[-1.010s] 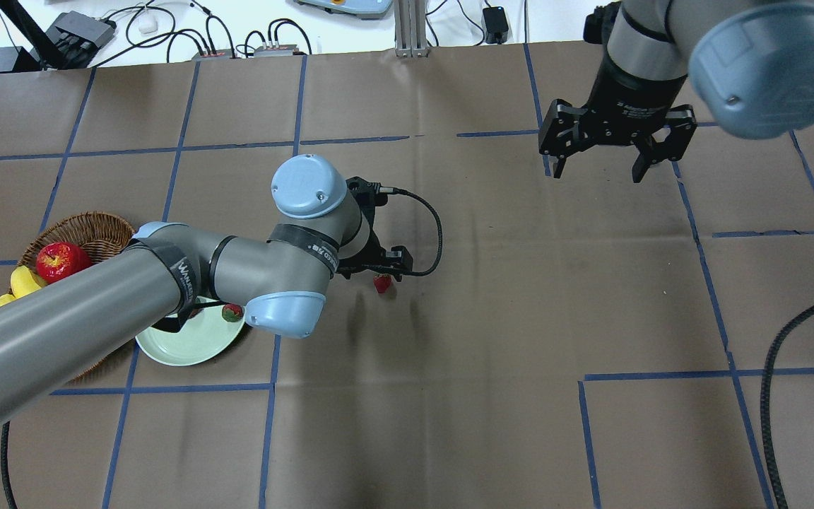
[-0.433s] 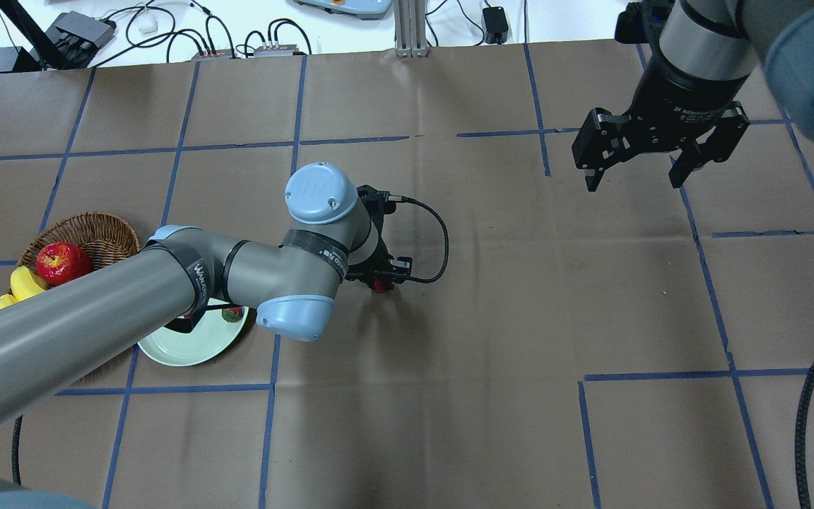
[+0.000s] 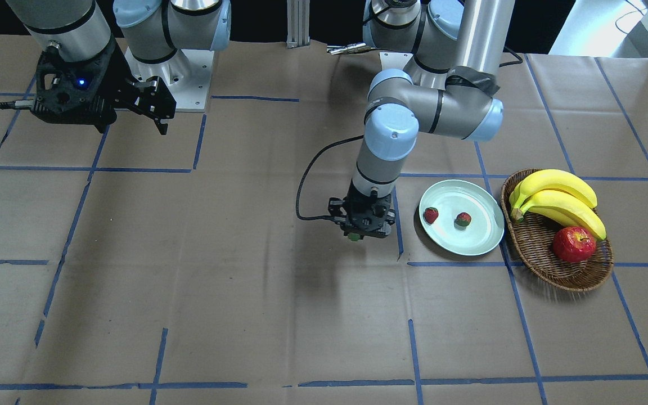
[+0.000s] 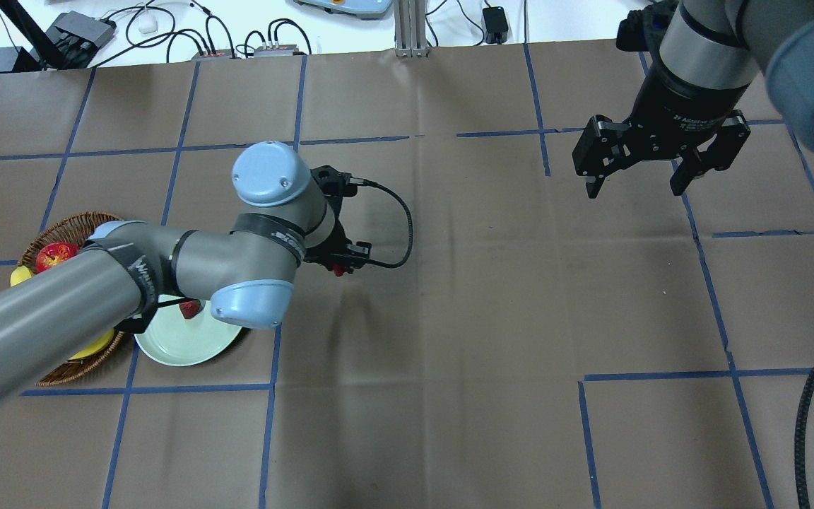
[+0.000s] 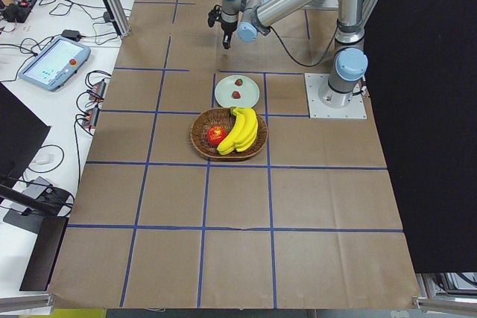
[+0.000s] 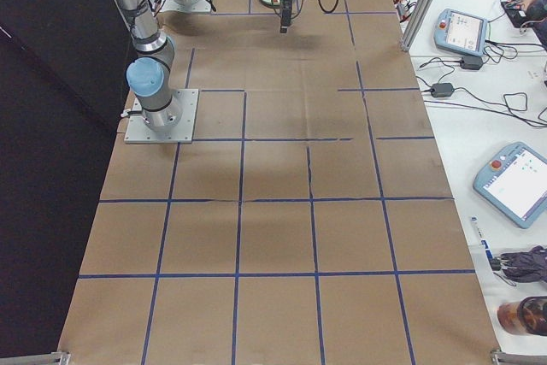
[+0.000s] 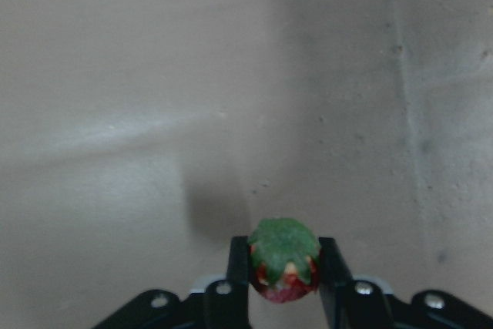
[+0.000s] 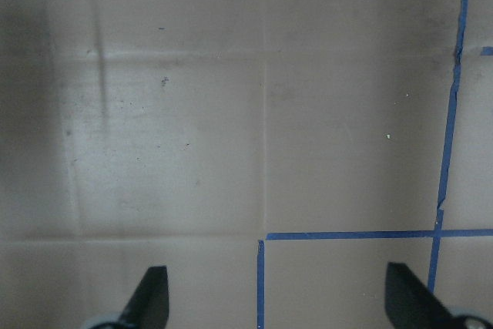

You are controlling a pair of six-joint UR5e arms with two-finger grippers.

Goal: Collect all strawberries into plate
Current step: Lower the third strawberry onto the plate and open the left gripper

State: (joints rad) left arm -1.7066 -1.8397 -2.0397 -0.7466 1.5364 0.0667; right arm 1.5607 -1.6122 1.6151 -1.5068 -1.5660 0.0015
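My left gripper [image 3: 361, 232] is shut on a strawberry [image 7: 283, 260], green top facing down, held just above the brown table left of the plate in the front-facing view. The berry also shows in the overhead view [image 4: 338, 269]. The pale mint-green plate [image 3: 473, 243] holds two more strawberries [image 3: 431, 214] [image 3: 463, 219]. In the overhead view my left arm covers part of the plate [image 4: 177, 346]; one berry [image 4: 190, 308] shows there. My right gripper [image 4: 634, 189] is open and empty, high over the far right of the table.
An oval wicker basket [image 3: 549, 269] with bananas [image 3: 560, 197] and a red apple [image 3: 573, 244] stands touching the plate's far side from my left gripper. Blue tape lines grid the brown paper. Cables and tablets lie past the table's far edge.
My left gripper has closed on the strawberry, lifted it and moved it left toward the plate. My right arm has barely moved and stays open.
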